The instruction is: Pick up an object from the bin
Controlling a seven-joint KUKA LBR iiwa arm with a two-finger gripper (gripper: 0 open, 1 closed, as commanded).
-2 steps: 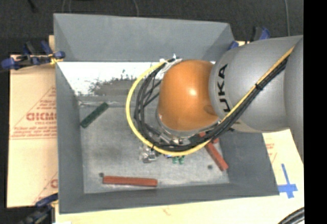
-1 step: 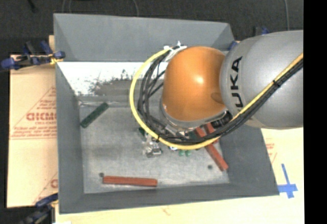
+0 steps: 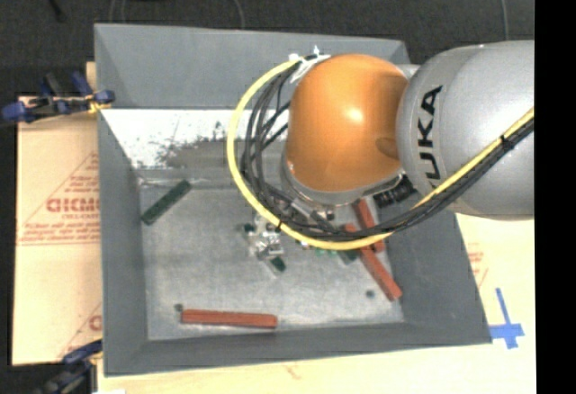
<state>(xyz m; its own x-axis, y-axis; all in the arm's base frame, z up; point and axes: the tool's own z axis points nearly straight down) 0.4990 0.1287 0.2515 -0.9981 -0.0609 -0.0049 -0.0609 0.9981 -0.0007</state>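
Small dark green piece lies mid-floor in the bin, just beside the gripper, whose grip cannot be told as released or clenched, with a red bar, a red-brown bar and a green bar farther off.

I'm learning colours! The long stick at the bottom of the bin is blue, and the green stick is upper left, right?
No. The camera view shows the long stick at the bottom of the bin is reddish-brown, not blue. The green stick is upper left.
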